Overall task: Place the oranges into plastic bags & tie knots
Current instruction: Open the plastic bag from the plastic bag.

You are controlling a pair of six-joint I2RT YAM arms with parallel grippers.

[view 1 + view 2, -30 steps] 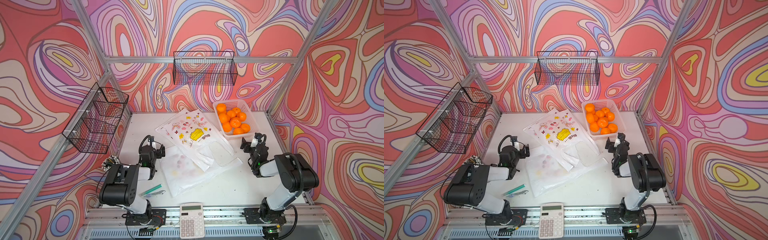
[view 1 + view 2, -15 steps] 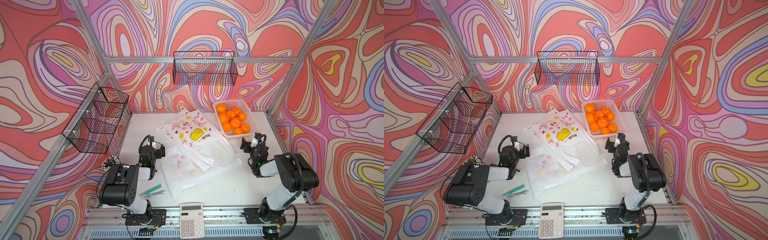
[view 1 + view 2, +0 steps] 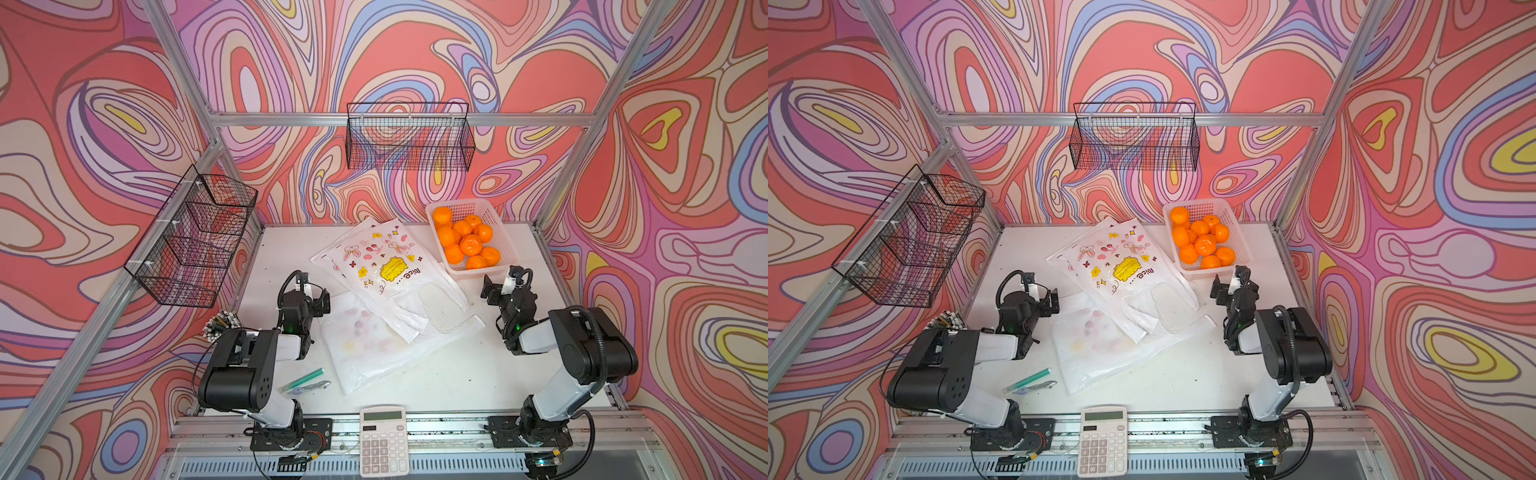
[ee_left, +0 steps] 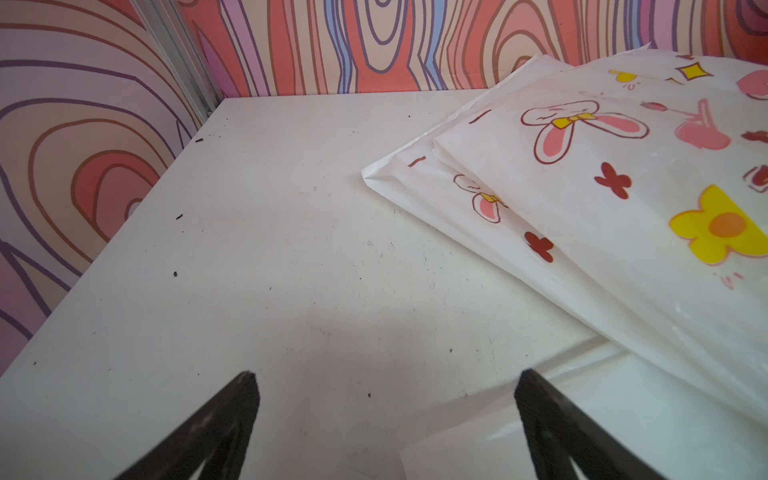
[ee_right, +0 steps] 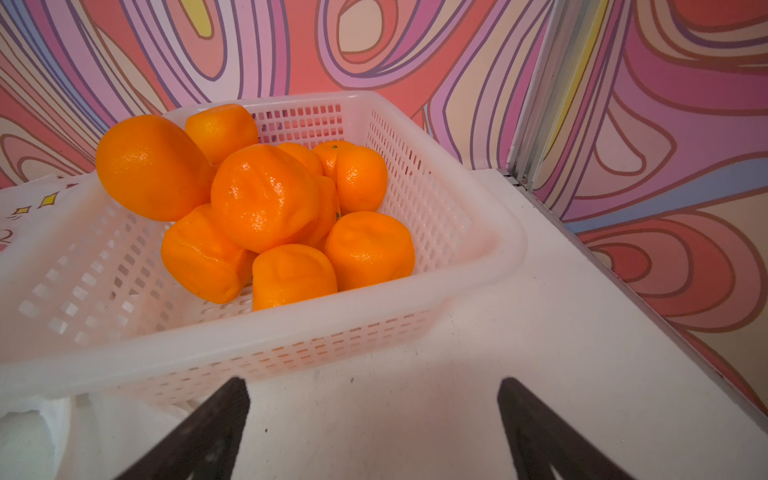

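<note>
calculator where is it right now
In a top view the calculator lies on the front metal rail, midway between the left arm's base and the right arm's base; the plastic bags lie just beyond it.

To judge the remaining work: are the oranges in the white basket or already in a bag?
In the basket. All visible oranges lie piled in the white basket; the plastic bags lie flat beside it, holding no orange.

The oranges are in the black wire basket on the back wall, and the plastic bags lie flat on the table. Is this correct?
No: the oranges are in the white plastic basket on the table, as the right wrist view shows.
</note>
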